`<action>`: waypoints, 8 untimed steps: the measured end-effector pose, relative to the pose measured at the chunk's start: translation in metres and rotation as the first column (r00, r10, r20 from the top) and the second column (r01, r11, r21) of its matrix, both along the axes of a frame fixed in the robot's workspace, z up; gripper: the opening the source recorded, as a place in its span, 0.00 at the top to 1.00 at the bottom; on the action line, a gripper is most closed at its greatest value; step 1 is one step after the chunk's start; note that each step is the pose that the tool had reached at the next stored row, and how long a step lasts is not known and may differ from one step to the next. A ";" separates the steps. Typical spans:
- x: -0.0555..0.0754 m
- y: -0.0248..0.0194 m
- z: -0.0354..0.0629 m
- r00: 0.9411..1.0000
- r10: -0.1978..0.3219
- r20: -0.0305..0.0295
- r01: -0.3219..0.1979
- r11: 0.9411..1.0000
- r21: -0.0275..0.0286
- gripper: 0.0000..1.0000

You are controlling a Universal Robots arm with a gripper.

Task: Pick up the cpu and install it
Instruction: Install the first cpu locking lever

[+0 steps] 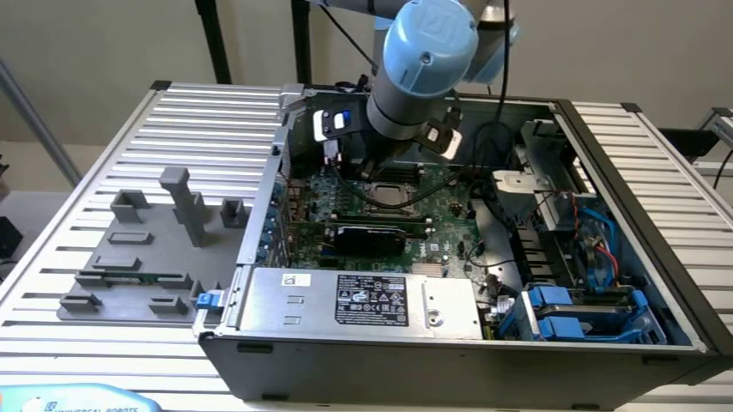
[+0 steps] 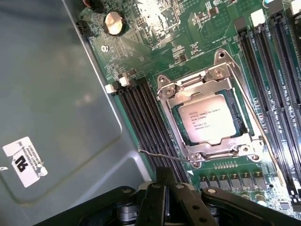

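Note:
The cpu, a silvery square chip with printed text, lies flat inside the dark metal-framed socket on the green motherboard. The socket's frame surrounds it, and a thin wire lever sticks out beside it. My gripper is shut with nothing between its black fingers, a short way off the socket's corner and above the board. In the exterior view the arm reaches down into the open grey computer case, over the socket.
Black memory slots run close beside the socket, with more slots on its other side. The grey case wall stands nearby. On the exterior view's left, a grey fixture tray holds a green memory stick. The power supply fills the case's front left.

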State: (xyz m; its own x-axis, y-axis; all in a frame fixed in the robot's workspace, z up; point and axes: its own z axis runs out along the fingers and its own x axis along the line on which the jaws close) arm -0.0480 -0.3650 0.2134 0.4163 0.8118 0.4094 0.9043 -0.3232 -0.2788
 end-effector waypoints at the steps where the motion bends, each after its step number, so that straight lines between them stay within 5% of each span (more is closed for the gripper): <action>1: 0.000 0.0001 -0.0007 1.000 0.000 0.000 0.000 1.000 -0.002 0.89; 5: -0.002 0.0001 -0.0039 1.000 0.000 0.000 0.000 1.000 -0.010 0.89; 8: -0.003 0.0001 -0.0074 1.000 0.000 0.001 0.000 1.000 -0.023 0.89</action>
State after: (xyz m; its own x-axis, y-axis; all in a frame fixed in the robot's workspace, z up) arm -0.0506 -0.3649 0.2060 0.4159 0.8211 0.3909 0.9046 -0.3295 -0.2705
